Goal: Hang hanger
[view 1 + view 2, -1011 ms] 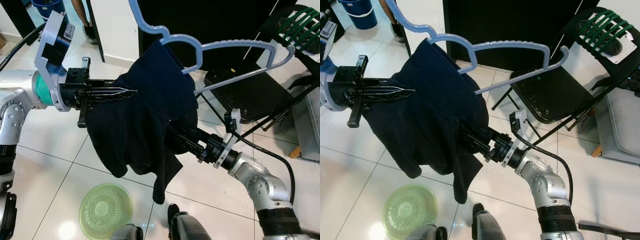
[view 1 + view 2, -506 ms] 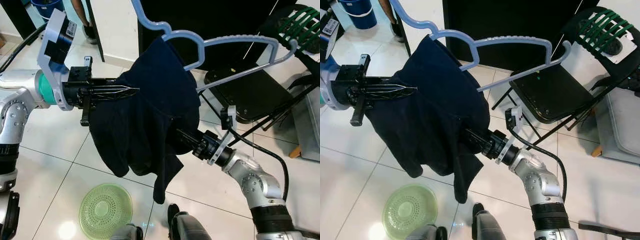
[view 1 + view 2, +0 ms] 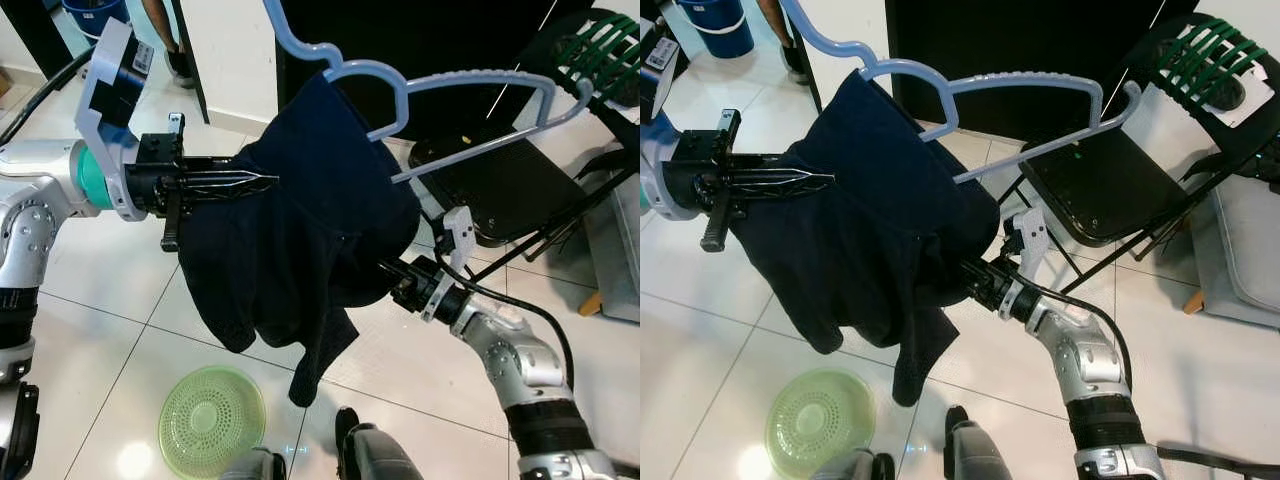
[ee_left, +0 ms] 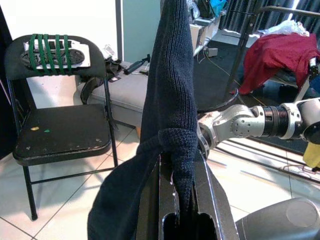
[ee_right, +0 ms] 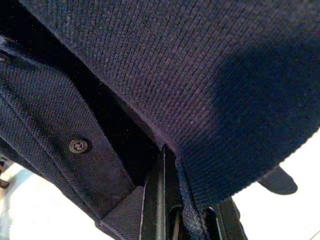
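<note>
Dark navy knit shirt (image 3: 300, 250) draped over a pale blue plastic hanger (image 3: 440, 95), hanger running from top centre toward the upper right of the eye views, its hook rising out of the top edge. Left gripper (image 3: 262, 181) at centre left, reaching in horizontally, fingers pressed together on a fold of the shirt; in the left wrist view, knit fabric pinched between the two black fingers (image 4: 207, 197) and rising upright from them. Right gripper (image 5: 172, 220) buried in the cloth at lower centre, arm coming up from the lower right; in the right wrist view, hem of the shirt caught between nearly closed fingers, a small button (image 5: 78, 146) close by. Black folding chair (image 3: 510, 185) at right behind the hanger. Green perforated bowl (image 3: 212, 420) on the white tiled floor (image 3: 90, 330) at lower left.
</note>
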### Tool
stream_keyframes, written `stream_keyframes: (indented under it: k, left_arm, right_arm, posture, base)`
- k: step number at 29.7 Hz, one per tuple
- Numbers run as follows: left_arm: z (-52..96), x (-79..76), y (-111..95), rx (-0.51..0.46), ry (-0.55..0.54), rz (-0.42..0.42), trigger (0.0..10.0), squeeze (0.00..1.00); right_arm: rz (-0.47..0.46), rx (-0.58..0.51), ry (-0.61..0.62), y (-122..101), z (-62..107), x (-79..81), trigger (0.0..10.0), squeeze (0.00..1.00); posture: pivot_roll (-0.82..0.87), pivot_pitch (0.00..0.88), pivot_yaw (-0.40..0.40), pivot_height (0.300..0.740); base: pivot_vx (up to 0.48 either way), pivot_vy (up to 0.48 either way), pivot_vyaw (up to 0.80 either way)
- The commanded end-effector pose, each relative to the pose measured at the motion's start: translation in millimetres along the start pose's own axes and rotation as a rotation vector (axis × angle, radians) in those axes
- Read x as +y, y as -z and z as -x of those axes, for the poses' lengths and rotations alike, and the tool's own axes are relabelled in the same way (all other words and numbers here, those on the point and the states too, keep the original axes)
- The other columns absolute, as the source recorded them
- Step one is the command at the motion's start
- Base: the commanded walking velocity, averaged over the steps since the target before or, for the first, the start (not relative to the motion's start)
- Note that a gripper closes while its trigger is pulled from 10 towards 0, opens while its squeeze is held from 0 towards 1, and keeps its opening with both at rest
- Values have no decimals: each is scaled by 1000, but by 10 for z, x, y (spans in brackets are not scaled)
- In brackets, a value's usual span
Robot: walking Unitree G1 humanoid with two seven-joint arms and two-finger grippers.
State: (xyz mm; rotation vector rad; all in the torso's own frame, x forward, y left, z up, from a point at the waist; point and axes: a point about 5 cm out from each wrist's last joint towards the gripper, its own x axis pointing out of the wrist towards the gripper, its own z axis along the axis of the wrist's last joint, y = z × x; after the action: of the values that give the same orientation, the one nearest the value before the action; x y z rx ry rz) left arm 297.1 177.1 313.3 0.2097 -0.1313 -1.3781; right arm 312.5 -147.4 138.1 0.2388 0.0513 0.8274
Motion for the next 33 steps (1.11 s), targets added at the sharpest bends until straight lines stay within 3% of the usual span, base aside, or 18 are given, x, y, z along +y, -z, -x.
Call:
stream_keyframes:
  k: [1,7,8,12,13,14,15,17,23,26,33]
  left_arm:
    - [7,-22,-64,-23,9,-24,10000,0]
    - [11,-24,-36,-13,3,-21,10000,0]
    - [30,-18,-4,-1,-12,-18,10000,0]
    - [44,-14,18,7,-22,-16,10000,0]
    - [67,-28,44,2,-37,4,10000,0]
    - [82,-79,106,-11,-59,30,10000,0]
    - [82,-79,106,-11,-59,30,10000,0]
    - [98,-218,280,-2,-82,78,10000,0]
    - [138,-356,551,84,-108,112,10000,0]
    - [168,-378,613,116,-121,119,10000,0]
    - [196,-420,651,148,-133,109,10000,0]
  right_arm:
    - [-5,-19,27,-1,30,-38,0,0]
    - [16,-48,62,-50,30,-76,0,0]
    - [44,-69,124,-109,49,-147,0,0]
    - [62,-84,168,-152,65,-197,0,0]
    - [110,-83,256,-208,109,-299,0,0]
    - [138,-88,357,-283,177,-417,10000,0]
    - [138,-88,357,-283,177,-417,10000,0]
    - [172,-99,522,-427,308,-619,10000,0]
    - [224,-104,667,-593,415,-830,10000,0]
    - [237,-105,760,-643,472,-934,10000,0]
    - [280,-77,842,-648,551,-1016,10000,0]
  posture:
    - [-12,143,44,740]
    - [-12,141,44,740]
    - [-12,138,45,740]
    - [-12,138,45,740]
    - [-13,136,55,740]
    - [-19,134,62,740]
    - [-19,134,62,740]
    - [-21,138,47,740]
    - [-21,140,34,740]
    - [-20,144,30,740]
    - [-16,155,24,740]
  base:
    - [0,0,0]
    - [0,0,0]
    - [0,0,0]
    - [0,0,0]
    - [0,0,0]
    - [0,0,0]
    - [0,0,0]
    - [0,0,0]
    - [0,0,0]
    - [0,0,0]
    - [0,0,0]
